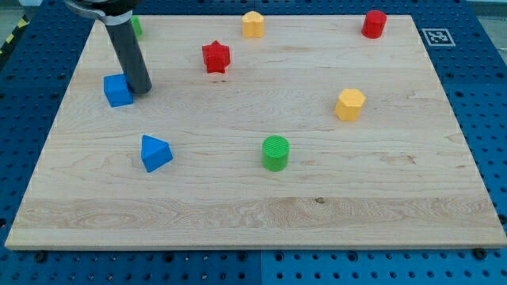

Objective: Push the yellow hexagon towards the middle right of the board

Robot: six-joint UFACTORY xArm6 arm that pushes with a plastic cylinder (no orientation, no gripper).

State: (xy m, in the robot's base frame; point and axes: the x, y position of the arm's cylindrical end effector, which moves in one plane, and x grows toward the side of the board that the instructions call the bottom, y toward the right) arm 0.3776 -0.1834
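Note:
The yellow hexagon (349,104) sits on the wooden board (261,198), right of centre. My tip (141,91) is far to its left, near the view's upper left, touching the right side of a blue cube (117,91). The dark rod rises from the tip toward the view's top left.
A red star (215,57) lies at upper centre-left. A second yellow block (253,24) sits at the top middle. A red cylinder-like block (374,24) sits at the top right. A green cylinder (276,153) is at centre. A blue triangle (154,153) is lower left. A green block (136,26) shows behind the rod.

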